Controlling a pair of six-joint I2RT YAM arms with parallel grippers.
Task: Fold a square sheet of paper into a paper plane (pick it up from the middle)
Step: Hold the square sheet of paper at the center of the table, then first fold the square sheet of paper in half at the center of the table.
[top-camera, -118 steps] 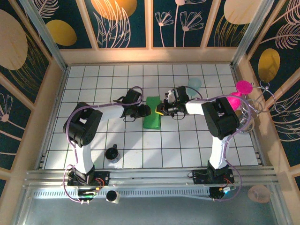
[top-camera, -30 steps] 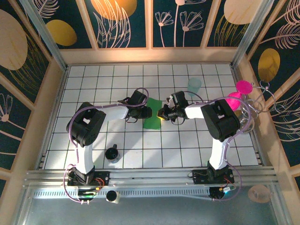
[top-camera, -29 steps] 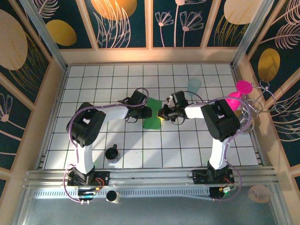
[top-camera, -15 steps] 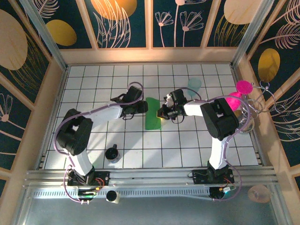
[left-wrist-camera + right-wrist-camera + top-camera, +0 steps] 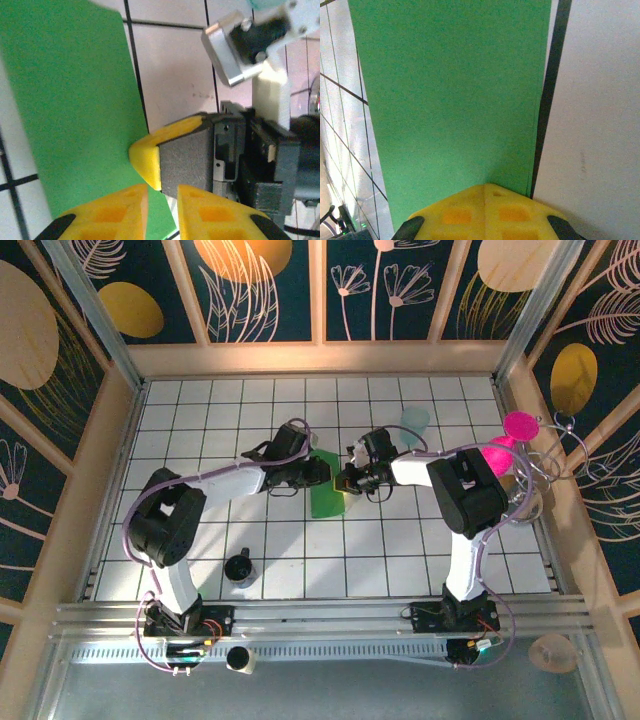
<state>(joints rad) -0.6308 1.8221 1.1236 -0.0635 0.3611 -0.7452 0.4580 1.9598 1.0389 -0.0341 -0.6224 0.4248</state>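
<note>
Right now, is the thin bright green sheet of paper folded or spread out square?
Folded. The bright green sheet of paper lies flat as a narrow rectangle, longer than wide, not a square.

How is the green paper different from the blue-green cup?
The paper is bright green; the cup is pale teal and see-through. The paper lies flat; the cup stands upright. The paper is in the middle of the table; the cup is nearer the far edge. Both rest on the white tiles.

Bright, even overhead light with soft shadows; wrist views slightly blurred.
</note>
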